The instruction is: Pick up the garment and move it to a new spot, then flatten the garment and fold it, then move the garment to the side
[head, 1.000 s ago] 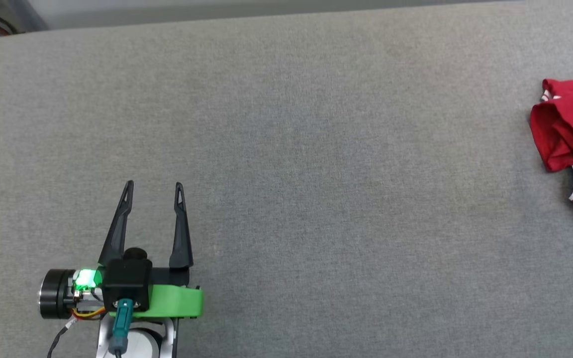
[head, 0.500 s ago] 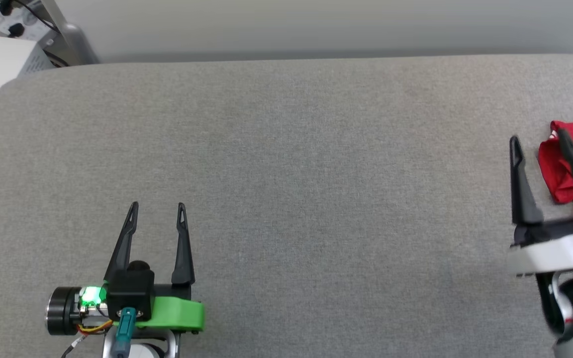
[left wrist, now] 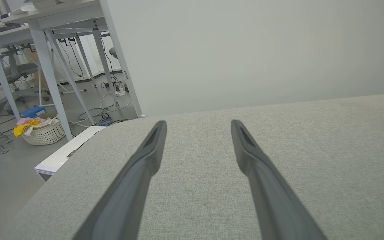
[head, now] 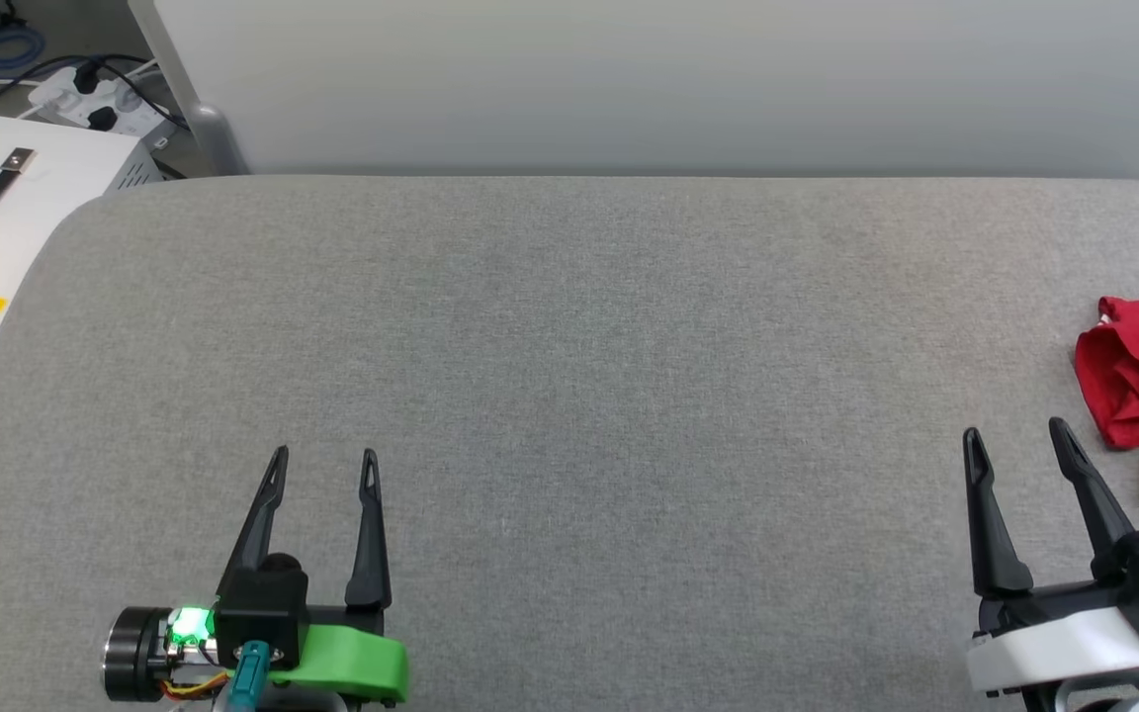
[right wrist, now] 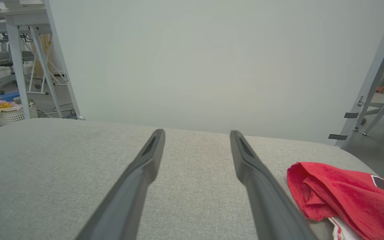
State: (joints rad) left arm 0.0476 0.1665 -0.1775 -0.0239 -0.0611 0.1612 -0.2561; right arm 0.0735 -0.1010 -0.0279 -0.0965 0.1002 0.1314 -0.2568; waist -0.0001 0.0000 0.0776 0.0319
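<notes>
Head view, right edge: the garment [head: 1133, 381] looks limp and light, best pinched at a raised fold; left gripper [head: 324, 453] and right gripper [head: 1014, 428] gape empty.

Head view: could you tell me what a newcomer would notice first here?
The crumpled red T-shirt at the far right of the grey fabric surface stands out first. Then the bright green mount of the left gripper at the lower left, jaws open; the right gripper, also open, sits left of the T-shirt.
</notes>
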